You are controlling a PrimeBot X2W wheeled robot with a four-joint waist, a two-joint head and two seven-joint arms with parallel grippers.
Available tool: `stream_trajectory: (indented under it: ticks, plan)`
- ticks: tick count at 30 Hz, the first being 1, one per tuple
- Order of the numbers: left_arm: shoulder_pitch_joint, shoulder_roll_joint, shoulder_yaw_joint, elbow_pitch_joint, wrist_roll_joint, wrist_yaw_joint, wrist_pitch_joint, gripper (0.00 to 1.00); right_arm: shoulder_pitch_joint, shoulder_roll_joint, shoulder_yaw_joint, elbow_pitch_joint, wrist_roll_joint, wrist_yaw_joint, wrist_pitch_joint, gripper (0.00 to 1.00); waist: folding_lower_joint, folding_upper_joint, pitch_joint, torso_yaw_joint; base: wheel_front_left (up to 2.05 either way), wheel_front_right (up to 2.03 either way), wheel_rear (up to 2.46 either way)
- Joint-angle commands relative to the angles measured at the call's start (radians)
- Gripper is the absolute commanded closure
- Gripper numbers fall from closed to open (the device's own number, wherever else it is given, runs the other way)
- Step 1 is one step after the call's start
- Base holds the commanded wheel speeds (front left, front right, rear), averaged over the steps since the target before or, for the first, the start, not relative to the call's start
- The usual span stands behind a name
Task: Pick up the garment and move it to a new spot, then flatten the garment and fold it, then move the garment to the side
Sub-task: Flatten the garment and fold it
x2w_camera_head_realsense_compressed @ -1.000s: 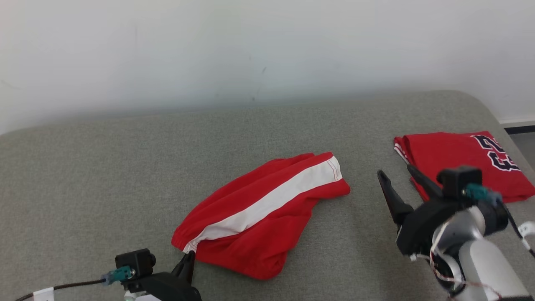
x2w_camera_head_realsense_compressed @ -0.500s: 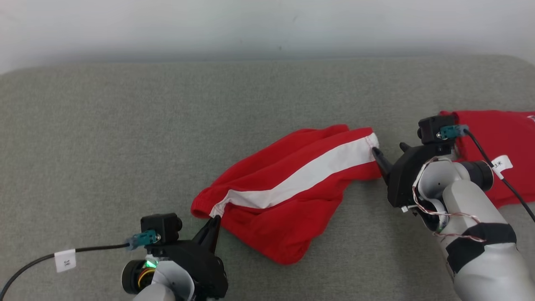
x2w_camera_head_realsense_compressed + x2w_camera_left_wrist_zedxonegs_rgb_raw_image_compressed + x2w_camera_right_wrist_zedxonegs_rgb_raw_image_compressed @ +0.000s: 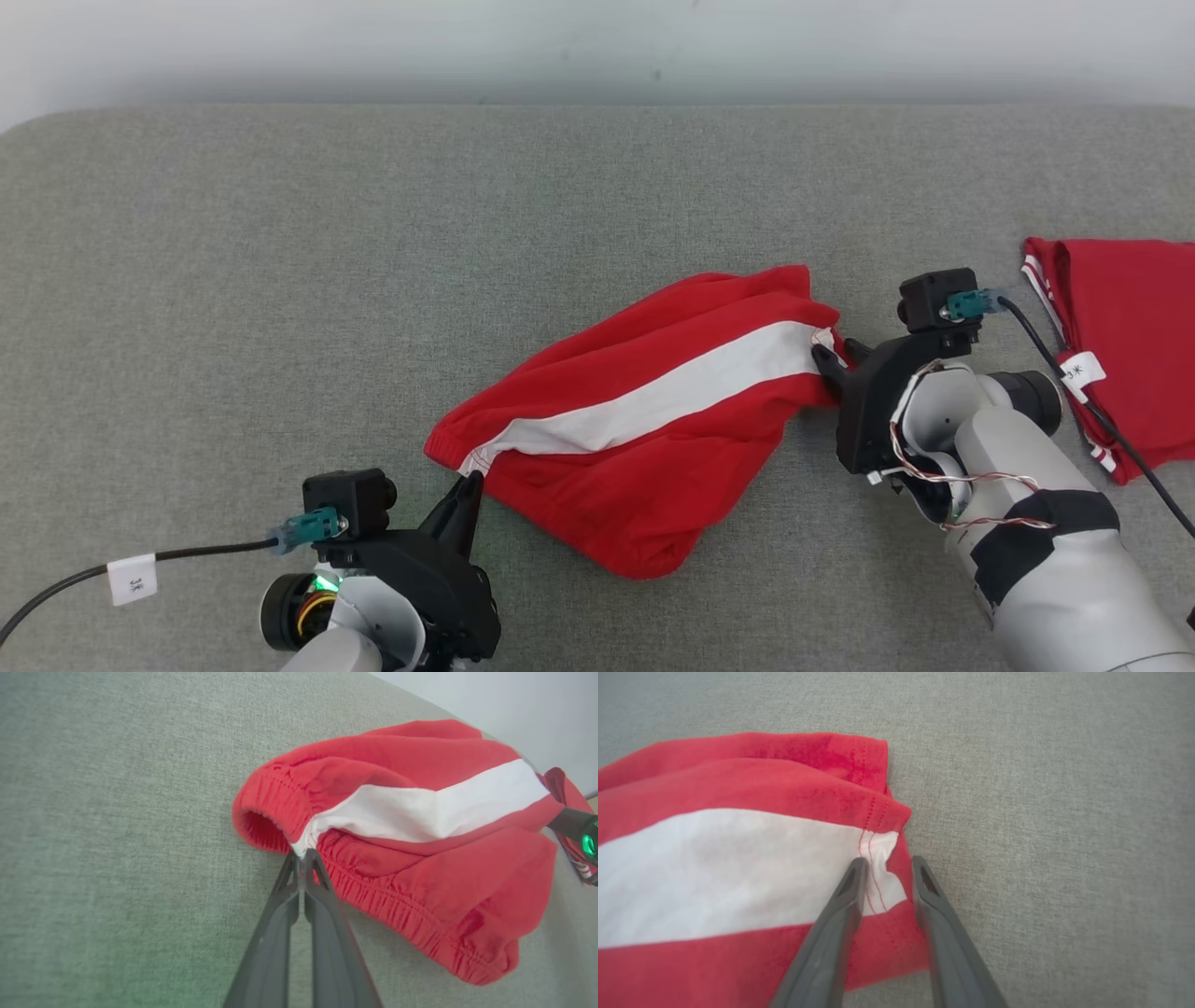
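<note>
The red shorts (image 3: 644, 439) with a broad white side stripe (image 3: 672, 397) lie loosely bunched on the grey fabric surface (image 3: 280, 280), slightly right of its middle. They run slantwise, the elastic waistband toward the near left and the leg hem toward the far right. At the waistband end, the left pincer (image 3: 467, 483) is closed tight. In the left wrist view its two dark fingers (image 3: 285, 905) meet on the gathered edge just where the stripe ends, pinching the cloth. At the hem end, the right pincer (image 3: 834, 353) has its fingers partly apart. In the right wrist view they straddle the stitched corner of the stripe (image 3: 878, 877), one finger (image 3: 840, 914) over the white cloth, the other (image 3: 943, 924) beside the red edge, with a gap between them. Well apart to the far right lies a second red garment (image 3: 1130, 327) with white trim, folded flat. A pale wall (image 3: 597, 37) runs behind.
</note>
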Motion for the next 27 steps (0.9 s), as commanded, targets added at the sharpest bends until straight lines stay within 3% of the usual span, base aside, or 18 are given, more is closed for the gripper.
stream_trajectory:
  ticks: [1, 5, 15, 18, 19, 27]
  plan:
    - [0.007, 0.005, 0.003, -0.006, -0.002, 0.001, 0.0, 1.0, -0.012, 0.004, 0.011, 0.004, 0.011, -0.002, -0.007, 0.51, -0.0001, -0.0001, 0.002, 0.0, 0.0, 0.0, 0.0]
    - [0.004, 0.007, 0.001, -0.008, -0.003, 0.006, 0.004, 1.0, -0.035, -0.005, 0.041, 0.02, 0.023, -0.002, -0.024, 0.52, -0.0001, -0.0001, 0.006, 0.002, 0.0, 0.0, 0.0]
    - [0.01, 0.0, 0.001, 0.002, -0.01, 0.006, -0.004, 1.0, -0.06, -0.017, 0.092, 0.073, 0.03, -0.002, -0.035, 0.67, -0.0001, -0.0001, -0.006, 0.003, 0.0, 0.0, 0.0]
    - [0.015, 0.0, 0.001, 0.004, -0.015, 0.005, -0.004, 1.0, -0.053, -0.015, 0.102, 0.084, 0.039, -0.002, -0.033, 0.87, -0.0001, -0.0001, -0.014, -0.002, 0.0, 0.0, 0.0]
    - [0.017, 0.001, 0.002, 0.006, -0.017, 0.005, -0.005, 1.0, -0.05, -0.011, 0.107, 0.085, 0.043, -0.002, -0.032, 1.0, -0.0001, -0.0001, -0.018, -0.004, 0.0, 0.0, 0.0]
    - [0.017, 0.007, 0.01, 0.006, -0.02, 0.01, -0.012, 1.0, -0.051, -0.014, 0.138, 0.085, 0.06, -0.002, -0.052, 1.0, -0.0001, -0.0001, -0.033, -0.011, 0.0, 0.0, 0.0]
